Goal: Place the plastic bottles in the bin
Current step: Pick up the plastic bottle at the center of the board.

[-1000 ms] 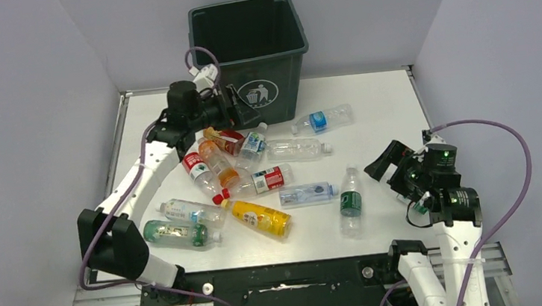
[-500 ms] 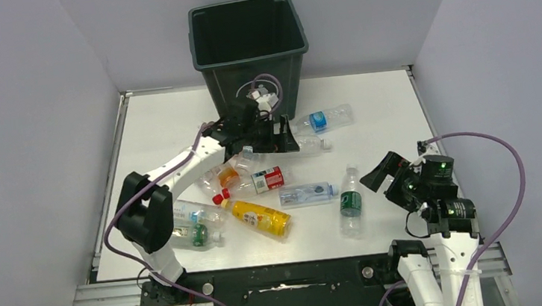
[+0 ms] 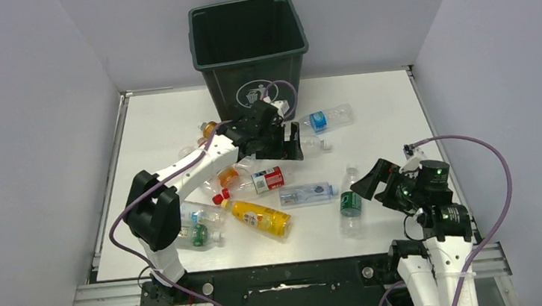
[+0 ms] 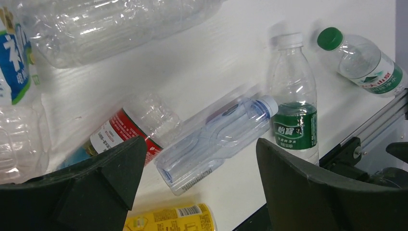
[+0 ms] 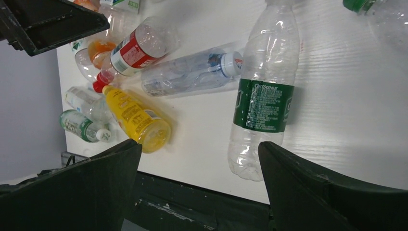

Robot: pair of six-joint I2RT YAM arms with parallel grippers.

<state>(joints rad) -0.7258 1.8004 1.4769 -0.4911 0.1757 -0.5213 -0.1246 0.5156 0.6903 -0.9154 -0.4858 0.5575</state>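
The dark green bin stands at the back of the white table. Several plastic bottles lie in front of it. My left gripper hovers open and empty over the pile, just in front of the bin. In its wrist view, its jaws frame a clear blue-tinted bottle, with a green-label bottle and a red-label bottle nearby. My right gripper is open and empty, right of the green-label bottle, which also shows in the right wrist view.
A blue-label bottle lies right of the bin. A yellow bottle and a green-label bottle lie near the front left. The black front rail borders the table's near edge. Grey walls close in both sides.
My left arm moved right and nearer and lowered over the bottles in front of the bin. My right gripper shifted slightly left and nearer. Both stayed open.
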